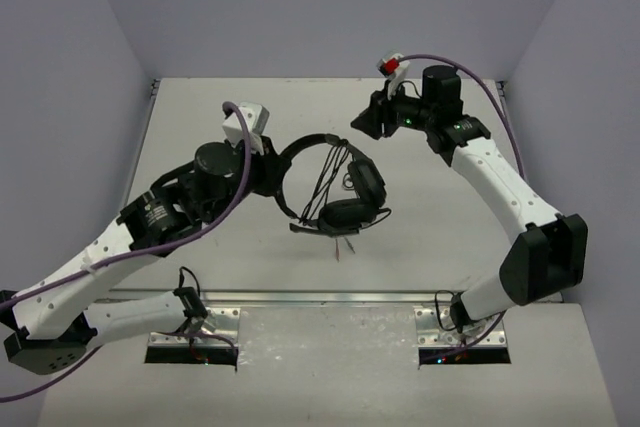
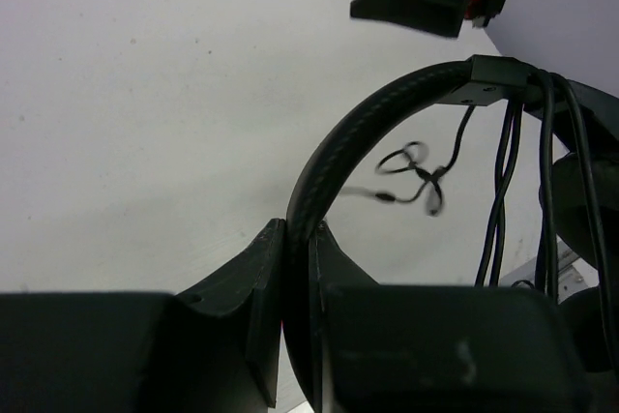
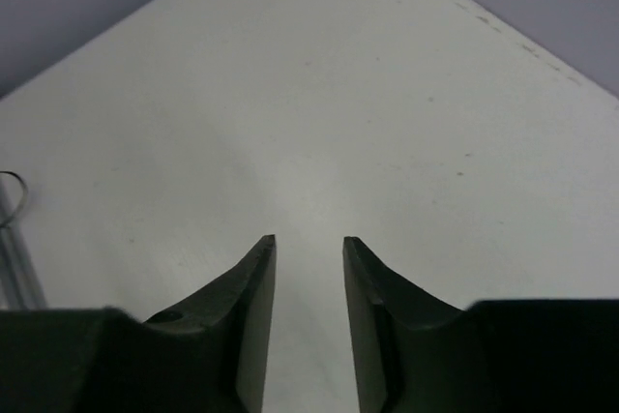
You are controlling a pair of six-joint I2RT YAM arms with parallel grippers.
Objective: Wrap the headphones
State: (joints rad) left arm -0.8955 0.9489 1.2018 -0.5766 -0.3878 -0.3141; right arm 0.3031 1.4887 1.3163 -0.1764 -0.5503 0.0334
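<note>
Left pincer (image 2: 300,231) clamped on the headband (image 1: 300,145) of the headphones (image 1: 352,192), over mid-surface (image 1: 430,237). Arch runs left to right, earcups (image 1: 366,183) at right end, cable (image 2: 503,191) draped there. Right pincer (image 3: 309,241) apart, empty, beyond them.

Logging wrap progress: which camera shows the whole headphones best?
Top external: the headphones show whole, headband, both earcups and cable. Left wrist shows only the headband clamped in the left gripper plus cable strands and parts of the earcups. Right wrist shows almost nothing of them.
</note>
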